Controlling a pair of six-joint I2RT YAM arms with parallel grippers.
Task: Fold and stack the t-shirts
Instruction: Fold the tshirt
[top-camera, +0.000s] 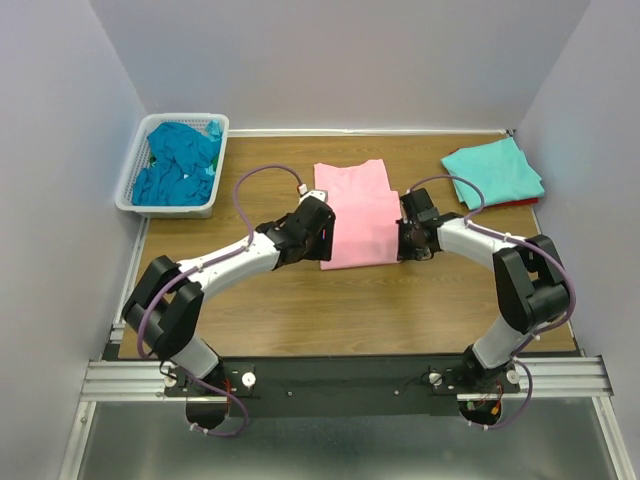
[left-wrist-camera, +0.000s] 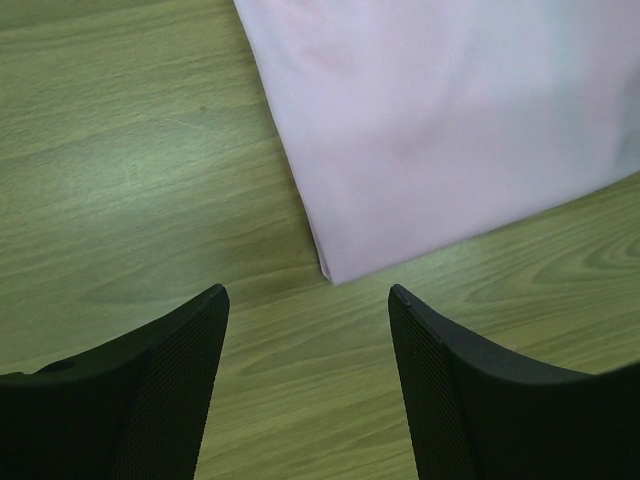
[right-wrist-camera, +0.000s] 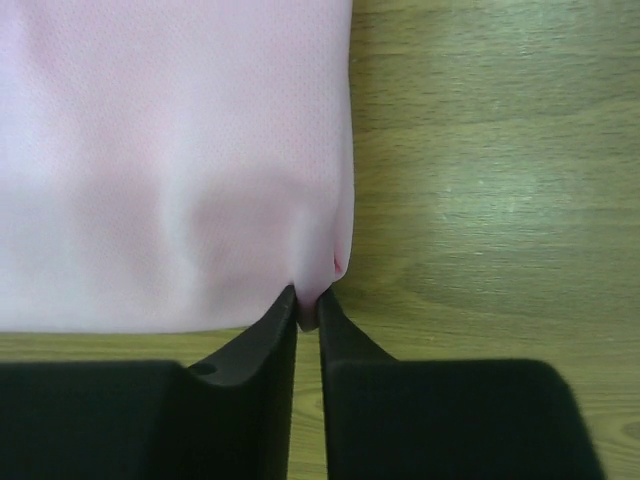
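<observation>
Top external view: aqua shirt (top-camera: 495, 172) folded on red shirt (top-camera: 512, 204), pink shirt (top-camera: 352, 215) half-folded, right tool (right-wrist-camera: 308, 305) clamped on its corner, left tool (left-wrist-camera: 308, 295) apart, teal shirts (top-camera: 180, 162) in basket (top-camera: 128, 185).

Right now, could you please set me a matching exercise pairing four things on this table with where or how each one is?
Things
1. pink t-shirt
2. aqua t-shirt
3. teal-blue t-shirts
4. left fingers

Places or states
A. heaped in the white basket
B. folded, at the far right
C. open, just short of a fabric corner
D. flat in the middle, one corner pinched by the right fingers

Pairs: 1-D, 2-B, 3-A, 4-C
</observation>
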